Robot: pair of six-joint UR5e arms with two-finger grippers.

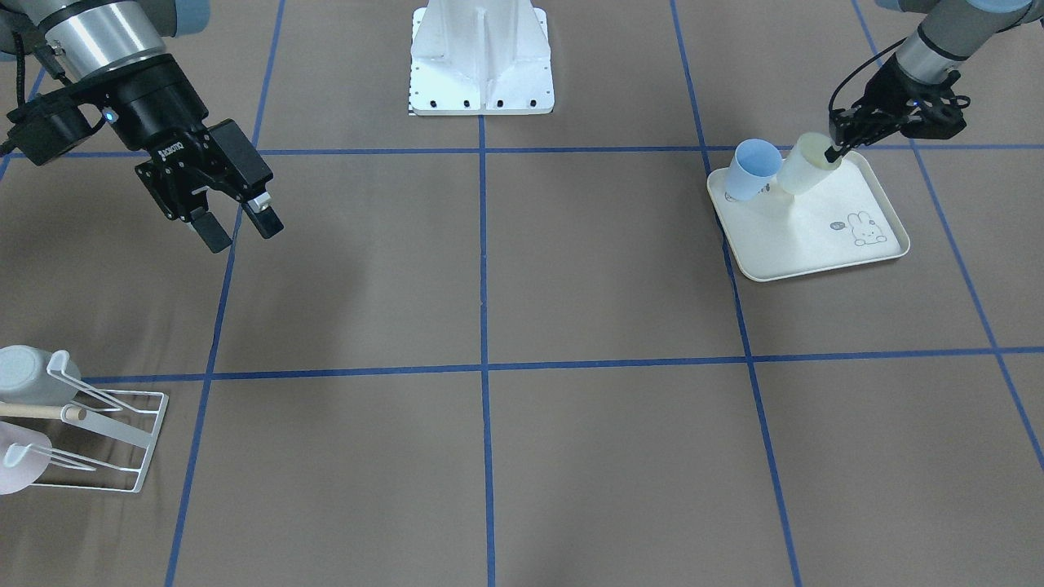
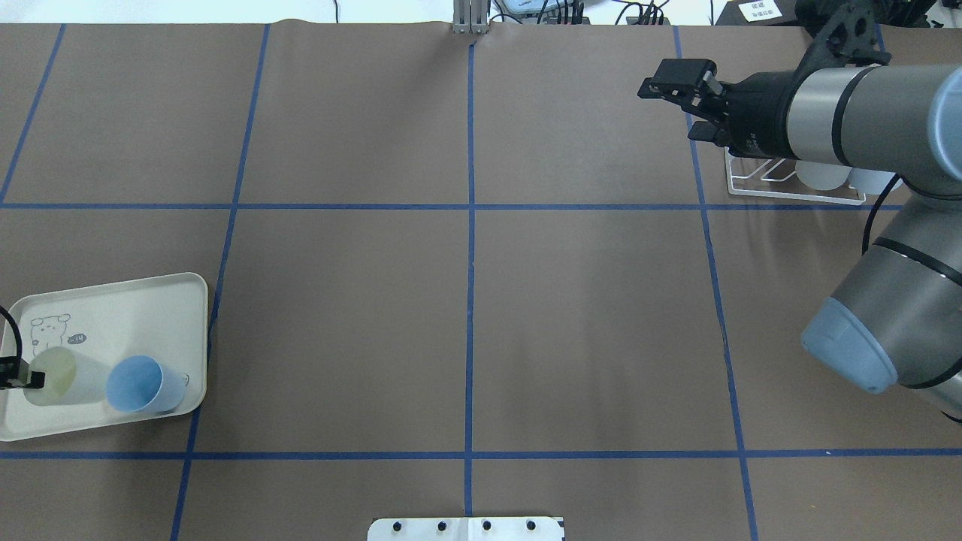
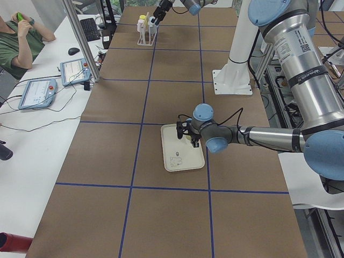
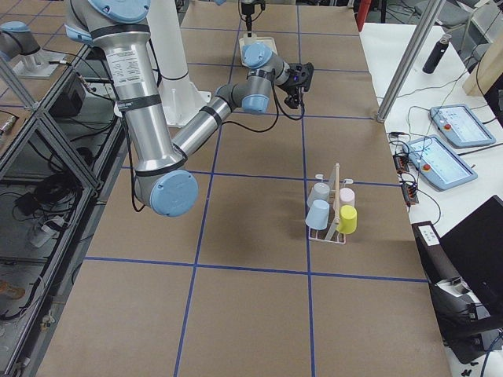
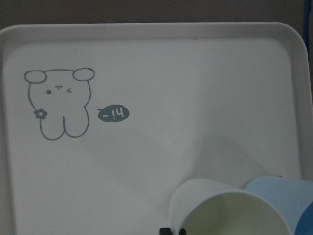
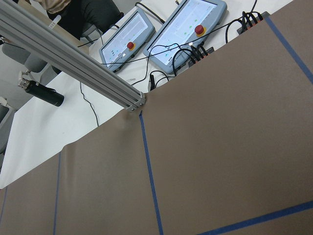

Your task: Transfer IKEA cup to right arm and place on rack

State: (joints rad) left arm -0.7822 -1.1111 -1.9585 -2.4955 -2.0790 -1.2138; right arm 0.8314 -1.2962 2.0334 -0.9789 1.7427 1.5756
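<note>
A pale yellow-green IKEA cup (image 1: 803, 169) leans tilted over the cream rabbit-print tray (image 1: 816, 244). My left gripper (image 1: 833, 153) is shut on its rim. The left wrist view shows the cup's open mouth (image 5: 230, 210) at the bottom edge. Overhead, the same cup (image 2: 56, 376) sits at the far left with the left gripper (image 2: 26, 376) pinching its rim. My right gripper (image 1: 243, 232) hangs open and empty above the table, near the white wire rack (image 2: 789, 184). The rack (image 1: 106, 432) has a wooden dowel and holds several cups.
A light blue cup (image 1: 754, 167) stands upright on the tray, touching the held cup. The white robot base plate (image 1: 481, 57) stands at the table's middle edge. Control tablets (image 3: 37, 91) and a seated person (image 3: 19, 40) are beyond the table's side.
</note>
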